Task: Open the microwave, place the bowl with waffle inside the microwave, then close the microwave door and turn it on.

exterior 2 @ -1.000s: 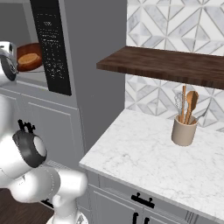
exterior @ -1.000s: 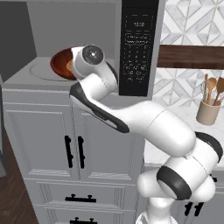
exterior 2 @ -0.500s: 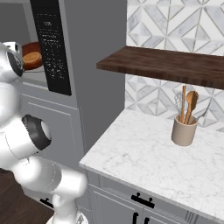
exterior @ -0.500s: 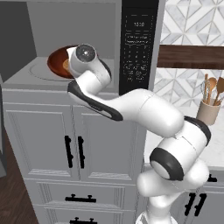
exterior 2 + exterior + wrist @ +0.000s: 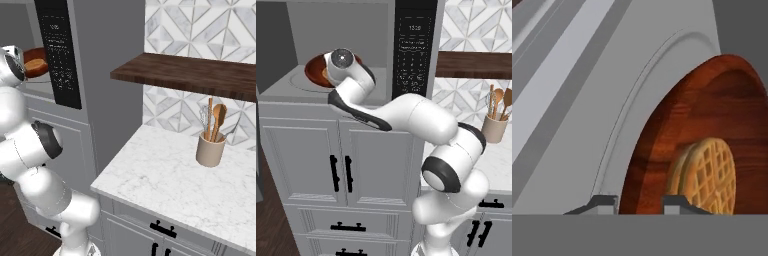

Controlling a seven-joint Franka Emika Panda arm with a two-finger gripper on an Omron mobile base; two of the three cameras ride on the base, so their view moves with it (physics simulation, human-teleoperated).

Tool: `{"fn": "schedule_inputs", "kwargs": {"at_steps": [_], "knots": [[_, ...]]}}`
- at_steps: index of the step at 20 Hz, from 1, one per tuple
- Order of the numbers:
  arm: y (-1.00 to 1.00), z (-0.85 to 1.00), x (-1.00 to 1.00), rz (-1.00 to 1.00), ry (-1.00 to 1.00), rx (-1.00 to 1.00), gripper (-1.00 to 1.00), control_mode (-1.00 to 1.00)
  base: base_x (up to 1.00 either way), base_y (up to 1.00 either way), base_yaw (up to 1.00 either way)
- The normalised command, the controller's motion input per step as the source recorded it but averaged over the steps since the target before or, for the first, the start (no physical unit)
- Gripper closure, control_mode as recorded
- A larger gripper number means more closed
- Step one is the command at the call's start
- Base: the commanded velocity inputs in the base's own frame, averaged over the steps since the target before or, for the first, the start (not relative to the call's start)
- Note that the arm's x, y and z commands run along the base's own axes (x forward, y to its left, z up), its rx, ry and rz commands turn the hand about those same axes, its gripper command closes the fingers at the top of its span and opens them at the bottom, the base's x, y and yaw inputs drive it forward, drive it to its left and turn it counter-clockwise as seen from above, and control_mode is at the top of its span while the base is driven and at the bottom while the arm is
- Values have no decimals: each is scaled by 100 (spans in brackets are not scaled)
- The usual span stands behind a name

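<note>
Microwave: the large grey boxy microwave [image 5: 381,60] stood open, its light grey cavity with the round turntable [image 5: 619,125] exposed and the black vertical control panel [image 5: 413,50] at the right of the opening.
Bowl: the wide, shallow, glossy reddish-brown wooden bowl [image 5: 316,70] was inside the cavity over the turntable, toward the left — also seen from the right base view [image 5: 35,56] and, close up, from the hand view [image 5: 677,145].
Waffle: the small round golden-tan waffle [image 5: 712,175] with its grid pattern lay in the bowl.
Fingers: the two dark fingers [image 5: 641,204] were apart, astride the near rim of the bowl, one tip outside the wall and one inside, beside the waffle.
Arm: the white arm reached up and left into the cavity, its wrist in front of the bowl.
Surroundings: grey cabinet doors [image 5: 341,160] with short black handles stood below the microwave; a small beige utensil cup [image 5: 210,149] with wooden spoons stood on the marble counter [image 5: 165,185], under a dark wooden shelf [image 5: 190,74].
</note>
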Motion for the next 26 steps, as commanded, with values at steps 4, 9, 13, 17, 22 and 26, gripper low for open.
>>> {"fn": "schedule_inputs", "kwargs": {"at_steps": [4, 9, 13, 17, 22, 26], "knots": [[0, 0, 0, 0, -14, -2, -100, -100, 0, 0, 0], [0, 0, -14, 0, -27, 0, -100, -100, 0, 0, 0], [0, 0, -38, 0, -27, 0, -100, -100, 0, 0, 0], [0, 0, -50, 0, -23, 0, -100, -100, 0, 0, 0], [0, 0, -48, 0, -21, 0, -100, -100, 0, 0, 0], [0, -14, -32, 0, -17, -6, -100, -100, 0, 0, 0]]}}
